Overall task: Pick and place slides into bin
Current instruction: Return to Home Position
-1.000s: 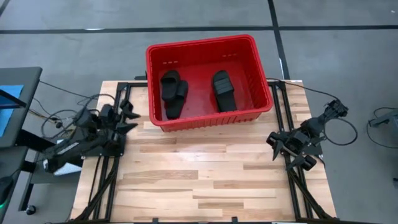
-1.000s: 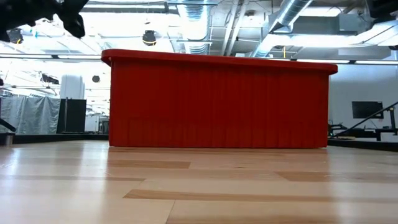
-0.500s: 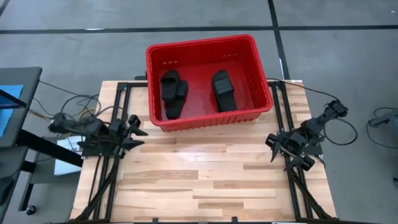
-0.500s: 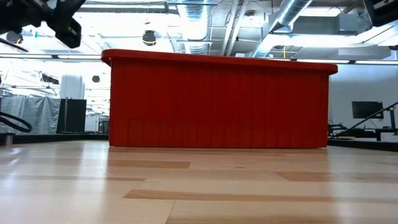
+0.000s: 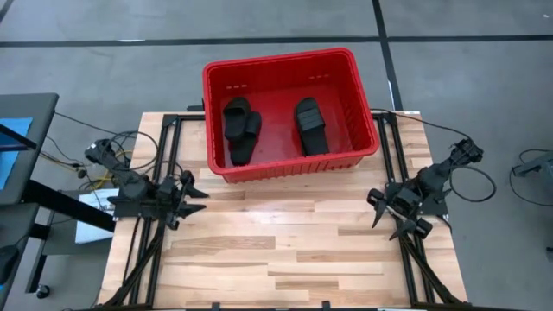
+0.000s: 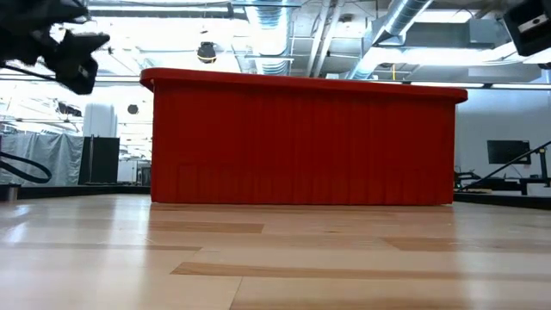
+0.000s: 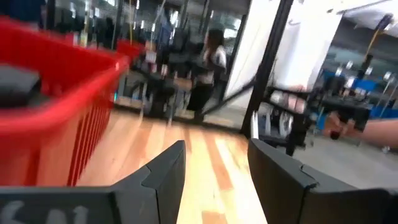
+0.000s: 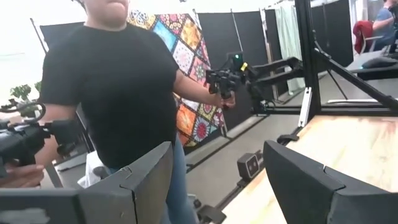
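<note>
The red bin [image 5: 285,112] stands at the table's far middle; it also shows in the low view [image 6: 301,142] and the left wrist view [image 7: 50,106]. Black slides lie on its floor: an overlapping cluster on the left [image 5: 240,130] and one on the right [image 5: 309,126]. My left gripper [image 5: 197,196] is open and empty over the table's left side, near the bin's near left corner, pointing toward the table's right; its wrist view shows its spread fingers [image 7: 214,168]. My right gripper [image 5: 377,212] is open and empty over the table's right side [image 8: 217,180].
The bare wooden tabletop [image 5: 285,242] stretches in front of the bin. Black frame rails run along both table sides [image 5: 138,250]. Cables lie off the left edge [image 5: 86,164]. A person in a black shirt [image 8: 118,81] stands off to the side of the table.
My left gripper has swung from beside the bin's left wall toward the table's near edge and down, turning until it points toward the table's right; it stays open. My right gripper has shifted slightly toward the near edge.
</note>
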`<act>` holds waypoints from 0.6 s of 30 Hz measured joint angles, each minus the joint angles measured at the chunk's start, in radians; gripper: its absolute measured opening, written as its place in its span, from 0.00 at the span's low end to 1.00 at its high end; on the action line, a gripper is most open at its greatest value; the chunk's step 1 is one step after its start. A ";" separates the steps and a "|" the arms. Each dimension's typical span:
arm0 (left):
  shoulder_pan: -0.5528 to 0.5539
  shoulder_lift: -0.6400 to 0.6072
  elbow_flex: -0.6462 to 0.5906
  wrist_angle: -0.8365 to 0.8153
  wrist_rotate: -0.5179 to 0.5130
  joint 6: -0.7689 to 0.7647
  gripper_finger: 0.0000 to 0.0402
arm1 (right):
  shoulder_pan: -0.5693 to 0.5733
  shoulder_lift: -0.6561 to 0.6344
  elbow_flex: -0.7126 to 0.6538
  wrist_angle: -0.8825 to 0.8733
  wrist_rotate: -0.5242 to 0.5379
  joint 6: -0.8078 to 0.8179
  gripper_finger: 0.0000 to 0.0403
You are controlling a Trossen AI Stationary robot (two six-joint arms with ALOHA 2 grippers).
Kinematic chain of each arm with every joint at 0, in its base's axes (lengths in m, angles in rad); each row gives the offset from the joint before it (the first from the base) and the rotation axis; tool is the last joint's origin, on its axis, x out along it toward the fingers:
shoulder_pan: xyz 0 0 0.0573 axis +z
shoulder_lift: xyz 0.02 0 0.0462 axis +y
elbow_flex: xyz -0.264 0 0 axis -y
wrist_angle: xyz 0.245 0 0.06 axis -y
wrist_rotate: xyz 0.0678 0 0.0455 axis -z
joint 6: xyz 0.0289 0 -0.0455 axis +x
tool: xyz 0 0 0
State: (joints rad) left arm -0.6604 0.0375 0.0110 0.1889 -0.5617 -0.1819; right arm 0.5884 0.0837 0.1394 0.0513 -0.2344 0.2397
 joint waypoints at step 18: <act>-0.020 0.001 -0.002 -0.050 -0.135 -0.105 0.41 | -0.002 0.001 -0.133 0.030 0.056 -0.082 0.61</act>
State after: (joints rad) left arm -0.6807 0.0387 0.0091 0.1391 -0.6968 -0.2867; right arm 0.5869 0.0844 0.0067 0.0811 -0.1787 0.1581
